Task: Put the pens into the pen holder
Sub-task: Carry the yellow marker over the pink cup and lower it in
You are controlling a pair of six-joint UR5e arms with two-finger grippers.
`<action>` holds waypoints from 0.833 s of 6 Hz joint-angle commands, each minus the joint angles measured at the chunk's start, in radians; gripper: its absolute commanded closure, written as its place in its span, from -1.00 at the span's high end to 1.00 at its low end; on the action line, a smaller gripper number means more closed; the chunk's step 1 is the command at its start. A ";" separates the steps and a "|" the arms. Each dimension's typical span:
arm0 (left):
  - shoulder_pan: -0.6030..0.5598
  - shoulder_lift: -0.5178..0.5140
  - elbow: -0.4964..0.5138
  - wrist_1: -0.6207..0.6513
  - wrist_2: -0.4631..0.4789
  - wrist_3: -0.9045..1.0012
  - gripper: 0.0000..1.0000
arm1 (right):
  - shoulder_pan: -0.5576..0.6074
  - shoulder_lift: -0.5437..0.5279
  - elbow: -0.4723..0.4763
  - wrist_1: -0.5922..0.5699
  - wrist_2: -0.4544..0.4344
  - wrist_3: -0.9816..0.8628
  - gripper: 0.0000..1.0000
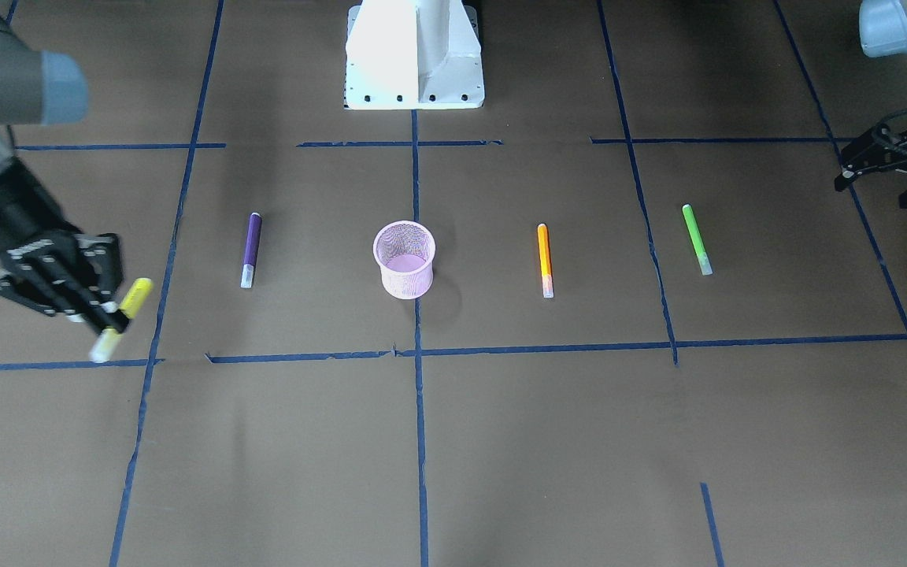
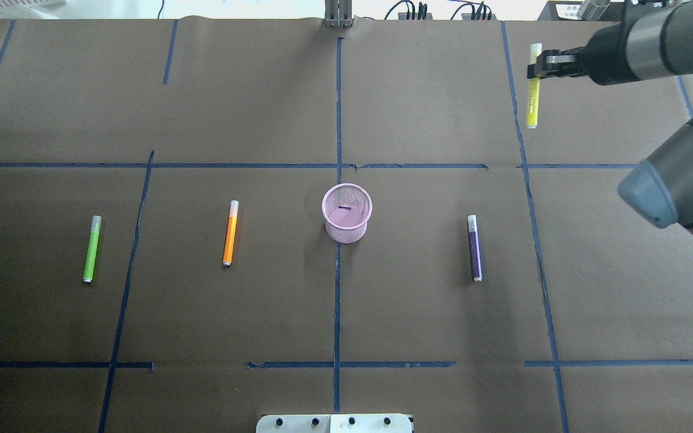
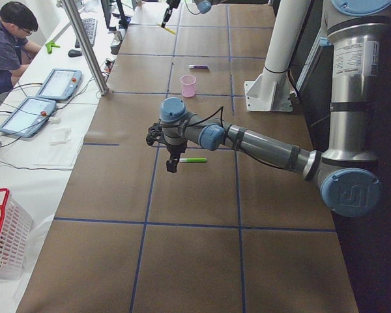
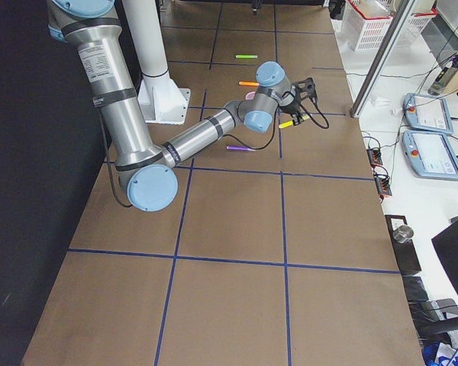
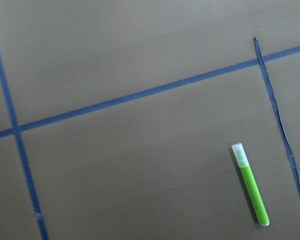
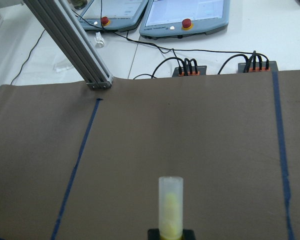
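Observation:
My right gripper (image 1: 107,319) is shut on the yellowish pen (image 1: 135,299) and holds it above the table, far to the right of the other things; in the overhead view the gripper (image 2: 539,62) grips that pen (image 2: 533,99) near its cap end. The pink mesh pen holder (image 2: 347,213) stands upright at the table's middle. The purple pen (image 2: 474,248), orange pen (image 2: 230,233) and green pen (image 2: 91,248) lie flat in a row beside it. My left gripper (image 1: 875,189) hangs open and empty above the table beside the green pen (image 5: 251,185).
The white robot base (image 1: 414,55) stands behind the holder. Blue tape lines (image 2: 337,300) grid the brown table. An operator (image 3: 10,32) sits at a side desk with control tablets (image 3: 27,116). A white basket (image 3: 3,235) stands beside the table.

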 commanded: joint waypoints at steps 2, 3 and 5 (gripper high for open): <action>0.009 -0.033 0.045 -0.003 0.000 -0.004 1.00 | -0.258 0.154 0.006 -0.154 -0.362 0.154 -0.99; 0.009 -0.038 0.048 -0.003 0.000 -0.004 1.00 | -0.348 0.170 0.006 -0.154 -0.481 0.204 -0.99; 0.009 -0.050 0.051 -0.003 0.000 -0.006 1.00 | -0.517 0.176 0.010 -0.156 -0.712 0.275 -0.99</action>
